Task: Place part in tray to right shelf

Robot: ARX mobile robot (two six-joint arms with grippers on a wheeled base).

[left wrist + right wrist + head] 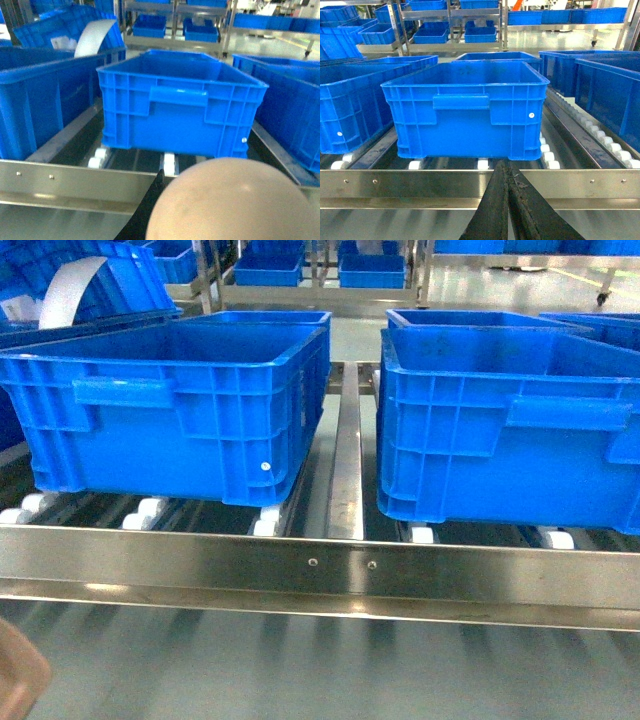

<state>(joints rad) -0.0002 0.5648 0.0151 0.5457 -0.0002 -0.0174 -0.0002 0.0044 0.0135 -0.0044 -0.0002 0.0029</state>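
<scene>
A: Item one, largest: the right shelf point(330, 575), a stainless-steel rack with a flat front rail running the width of the head view. White rollers point(150, 510) sit behind the rail.

B: Contents?

A: Two large blue crates on the rollers, the left crate point(180, 400) and the right crate point(500, 425), a steel divider rail point(347, 455) between them, apart from each other. More crates and racks behind.

B: The tray?

A: Cream, matte. In the left wrist view its rounded surface point(235, 200) fills the lower right, in front of the shelf rail. A beige corner point(20, 680) shows at the lower left of the head view, below the rail.

B: The part?

A: No small blue block shows in any view; cannot tell where it is.

B: Grippers?

A: Right gripper point(509, 200): two dark fingers pressed together, nothing between them, pointing at the rail. Left gripper: only a dark edge point(145, 210) beside the tray; its finger spread cannot be told.
</scene>
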